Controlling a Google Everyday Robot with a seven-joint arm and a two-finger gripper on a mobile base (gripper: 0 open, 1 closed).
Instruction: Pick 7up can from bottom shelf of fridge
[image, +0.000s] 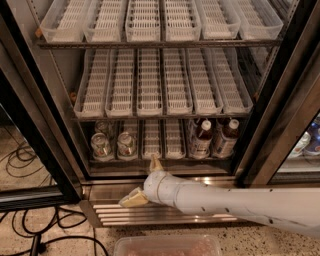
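Far left, black cables (20, 159) loop over the speckled floor beside the fridge (47, 125), whose black door frame slants down to a steel ribbed grille (165, 212) at the base. The upper tiers hold only white slotted lanes. On the bottom shelf (165, 161), dim under the tier above, two small cans stand upright side by side in the left lanes. Their labels are too dark to tell apart. I take the right-hand one, nearer the arm, as the 7up can (126, 145), and the other can (101, 146) stands clear of it on its left. The lower part of each sits behind the steel front rail, and something dim behind them may be more cans, though I cannot say. Next come two bare lanes, and just in front of them, outside the rail, hangs the gripper (142, 181). Its jaws are spread wide and hold nothing, with one tan finger pointing up at the rail and the other lying low and left over the grille. The can therefore lies up, to the left and farther in from the jaws, with its long axis vertical, so I judge the reach must go leftward and over the rail. Right of the bare lanes stand two white-capped bottles (202, 138). The white arm (235, 199) runs off the right edge, and a clear tub (167, 245) is cut off at the bottom.
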